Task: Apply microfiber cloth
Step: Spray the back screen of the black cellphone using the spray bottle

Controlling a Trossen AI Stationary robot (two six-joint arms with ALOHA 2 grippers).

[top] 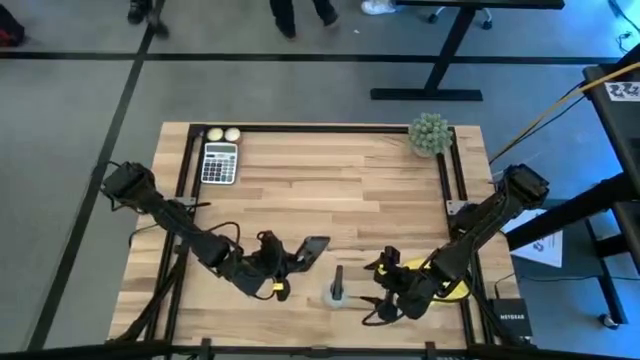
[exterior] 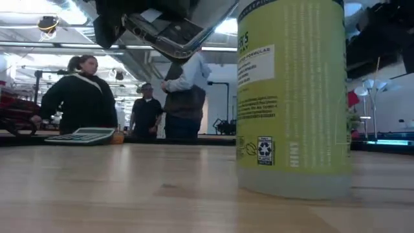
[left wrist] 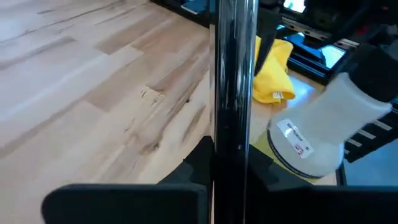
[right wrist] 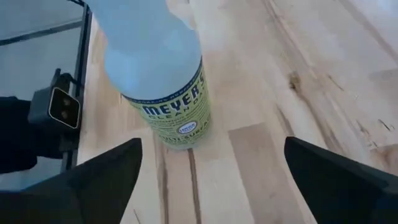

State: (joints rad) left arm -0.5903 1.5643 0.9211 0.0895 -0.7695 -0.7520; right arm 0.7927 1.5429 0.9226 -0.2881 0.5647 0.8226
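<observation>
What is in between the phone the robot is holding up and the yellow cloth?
The spray bottle stands between the phone, held by the left gripper, and the yellow cloth, in the high view.

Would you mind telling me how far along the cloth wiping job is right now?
Done: the left gripper is shut on the phone, holding it raised off the table. In hand: the right gripper hangs open near the spray bottle, holding nothing. Left: the yellow cloth lies bunched on the table beside the right arm; it has not been picked up or put to the phone.
</observation>
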